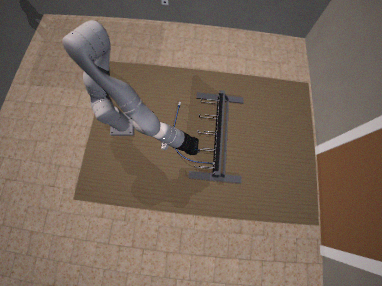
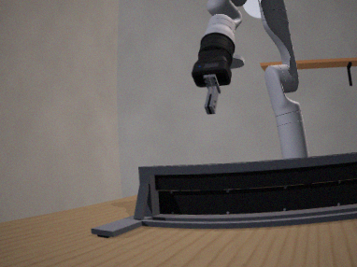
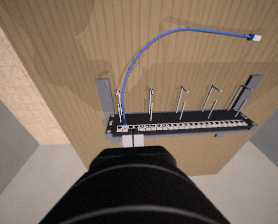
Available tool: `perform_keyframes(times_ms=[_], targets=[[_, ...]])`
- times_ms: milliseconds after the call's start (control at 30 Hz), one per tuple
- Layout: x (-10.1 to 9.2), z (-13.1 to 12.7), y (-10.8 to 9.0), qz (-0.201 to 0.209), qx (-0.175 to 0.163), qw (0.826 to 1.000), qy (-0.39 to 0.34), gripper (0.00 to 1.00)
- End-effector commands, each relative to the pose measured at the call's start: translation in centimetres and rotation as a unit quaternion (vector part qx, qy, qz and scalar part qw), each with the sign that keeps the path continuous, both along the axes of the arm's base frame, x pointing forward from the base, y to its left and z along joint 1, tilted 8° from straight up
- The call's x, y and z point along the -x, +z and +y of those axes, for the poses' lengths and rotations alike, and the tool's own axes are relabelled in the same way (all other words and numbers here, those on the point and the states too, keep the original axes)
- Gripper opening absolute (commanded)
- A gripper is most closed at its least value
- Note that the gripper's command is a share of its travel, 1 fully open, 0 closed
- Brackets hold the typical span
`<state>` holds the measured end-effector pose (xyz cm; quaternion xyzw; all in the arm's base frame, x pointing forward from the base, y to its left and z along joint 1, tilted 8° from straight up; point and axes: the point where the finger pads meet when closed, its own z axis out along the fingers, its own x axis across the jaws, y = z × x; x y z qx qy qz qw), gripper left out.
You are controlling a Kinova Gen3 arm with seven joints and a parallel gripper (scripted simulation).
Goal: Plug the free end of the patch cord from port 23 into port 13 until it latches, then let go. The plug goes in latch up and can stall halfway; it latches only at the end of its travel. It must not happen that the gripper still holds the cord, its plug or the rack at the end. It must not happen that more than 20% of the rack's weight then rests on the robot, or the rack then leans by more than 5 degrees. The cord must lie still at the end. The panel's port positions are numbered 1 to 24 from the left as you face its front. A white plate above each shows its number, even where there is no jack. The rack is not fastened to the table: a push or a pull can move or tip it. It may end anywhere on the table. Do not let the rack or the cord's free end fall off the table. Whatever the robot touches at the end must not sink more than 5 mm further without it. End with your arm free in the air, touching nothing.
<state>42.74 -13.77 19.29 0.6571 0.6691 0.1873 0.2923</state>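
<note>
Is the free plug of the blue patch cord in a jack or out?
Out: the free plug lies on the table, well away from the patch panel's row of jacks.

no text, label, brand, number or sign legible in any view. the row of small white marks [image 3: 185, 125] along the panel [image 1: 217, 130] [image 2: 257, 201] [image 3: 165, 119] is too small and blurred in the wrist view to read any port number.
</note>
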Motion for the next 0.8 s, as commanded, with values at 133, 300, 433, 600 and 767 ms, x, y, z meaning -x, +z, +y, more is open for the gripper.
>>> perform_keyframes(times_ms=[133, 300, 433, 600, 767], targets=[[0.4, 0.7, 1.4, -0.009, -0.005, 1.0, 0.006, 0.0], [0.8, 0.8, 1.9, -0.009, -0.005, 1.0, 0.006, 0.0], [1.0, 0.8, 2.1, -0.009, -0.005, 1.0, 0.006, 0.0], [1.3, 0.9, 2.5, -0.009, -0.005, 1.0, 0.006, 0.0], [1.6, 1.0, 2.8, -0.009, -0.005, 1.0, 0.006, 0.0]])
